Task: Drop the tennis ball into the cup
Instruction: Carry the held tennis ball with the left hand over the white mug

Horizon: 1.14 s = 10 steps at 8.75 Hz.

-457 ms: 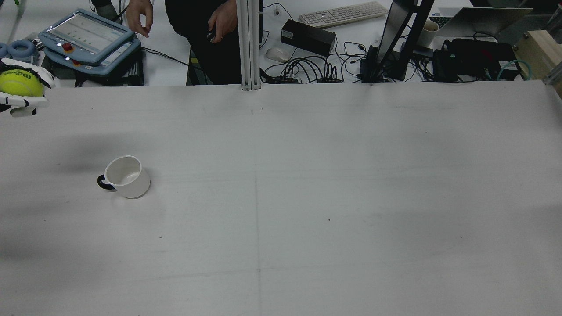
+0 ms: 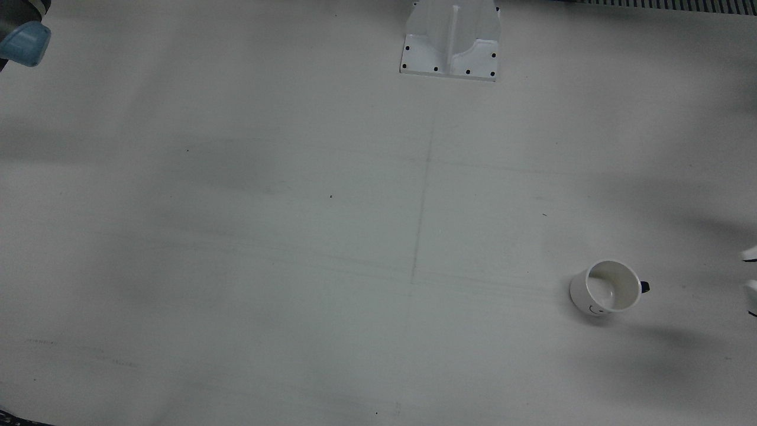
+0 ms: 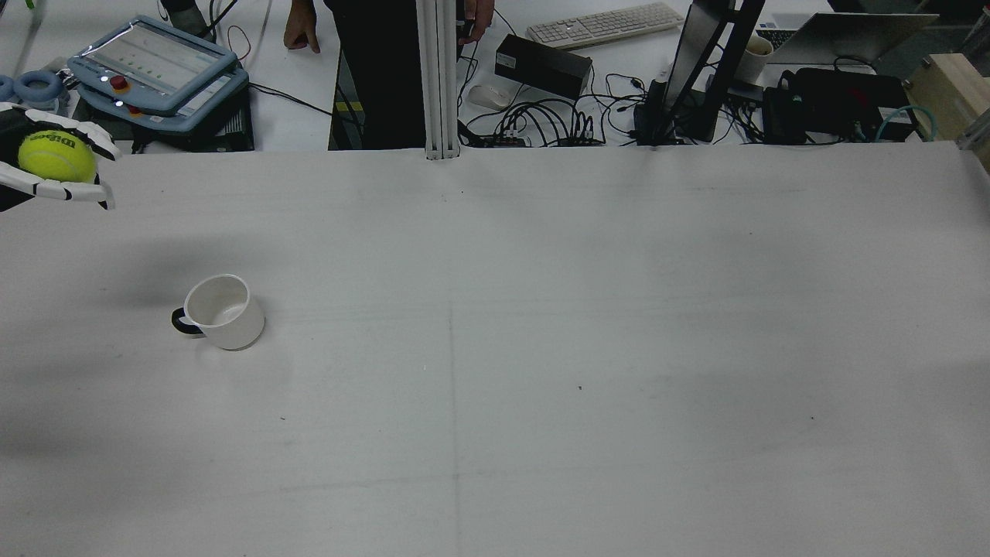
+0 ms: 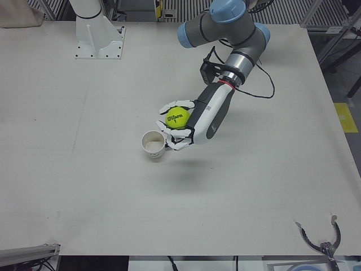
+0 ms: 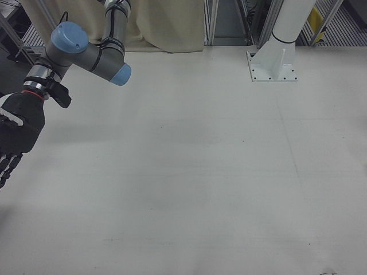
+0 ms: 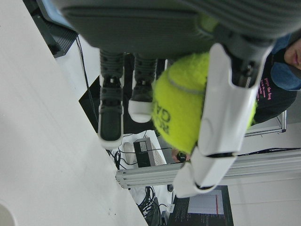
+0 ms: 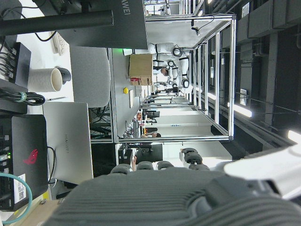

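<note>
The tennis ball (image 4: 177, 117) carries black "Wilson" lettering, readable in the left-front view and seen upside down at the far left edge of the rear view. In the right hand view, "HUAWEI" is printed on a dark monitor back (image 7: 117, 19) at the top, and a red emblem marks a black box (image 7: 28, 157) at lower left.

The left hand (image 4: 179, 127) is clamped around the yellow-green ball, white fingers (image 6: 221, 122) curled across its front and others wrapped behind it. In the left-front view, just left of centre, the hand and ball hang above the table (image 4: 113, 192), just beside the upper right of the cup's rim.

The white cup (image 3: 220, 311) stands upright and empty on the table at left of the rear view, its dark handle pointing left.

The right hand (image 5: 14, 134) sits at the left edge of the right-front view, dark-backed, its fingers extended and apart, holding nothing.
</note>
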{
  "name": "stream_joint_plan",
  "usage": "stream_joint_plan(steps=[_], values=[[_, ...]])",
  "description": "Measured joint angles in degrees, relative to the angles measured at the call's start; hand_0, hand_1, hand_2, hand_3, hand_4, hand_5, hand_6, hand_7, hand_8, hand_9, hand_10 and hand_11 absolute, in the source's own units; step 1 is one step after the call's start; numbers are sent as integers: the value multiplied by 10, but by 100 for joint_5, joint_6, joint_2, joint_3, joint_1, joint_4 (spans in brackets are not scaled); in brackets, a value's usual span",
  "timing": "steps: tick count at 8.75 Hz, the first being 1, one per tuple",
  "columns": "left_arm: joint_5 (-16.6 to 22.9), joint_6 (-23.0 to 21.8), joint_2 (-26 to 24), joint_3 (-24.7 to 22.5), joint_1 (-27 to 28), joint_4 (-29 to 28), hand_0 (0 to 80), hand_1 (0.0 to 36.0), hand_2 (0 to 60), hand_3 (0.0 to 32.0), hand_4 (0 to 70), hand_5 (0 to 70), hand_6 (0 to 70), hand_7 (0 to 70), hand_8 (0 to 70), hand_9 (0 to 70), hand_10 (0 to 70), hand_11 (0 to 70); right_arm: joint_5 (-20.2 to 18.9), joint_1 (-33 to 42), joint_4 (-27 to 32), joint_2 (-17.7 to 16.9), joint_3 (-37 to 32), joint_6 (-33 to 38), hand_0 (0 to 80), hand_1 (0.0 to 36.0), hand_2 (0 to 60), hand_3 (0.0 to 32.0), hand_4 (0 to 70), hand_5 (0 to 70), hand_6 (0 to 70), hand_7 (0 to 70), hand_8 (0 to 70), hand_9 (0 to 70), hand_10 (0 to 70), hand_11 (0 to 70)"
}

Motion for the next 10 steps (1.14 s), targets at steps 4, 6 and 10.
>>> stream_joint_plan(steps=[4, 6, 10], values=[[-3, 42, 11, -18, 100, -60, 666, 360, 600, 0, 700, 175, 261, 700, 590, 700, 235, 366, 0, 0, 0, -2, 1, 0, 0, 0, 0, 0, 0, 0, 0, 0, 0, 0, 0, 0], [-8, 31, -12, -50, 262, -59, 673, 360, 600, 0, 700, 180, 267, 700, 619, 700, 247, 383, 0, 0, 0, -2, 1, 0, 0, 0, 0, 0, 0, 0, 0, 0, 0, 0, 0, 0], [-41, 18, -50, -82, 401, -49, 668, 360, 600, 0, 700, 177, 263, 700, 605, 700, 225, 351, 0, 0, 0, 0, 13, 0, 0, 0, 0, 0, 0, 0, 0, 0, 0, 0, 0, 0]])
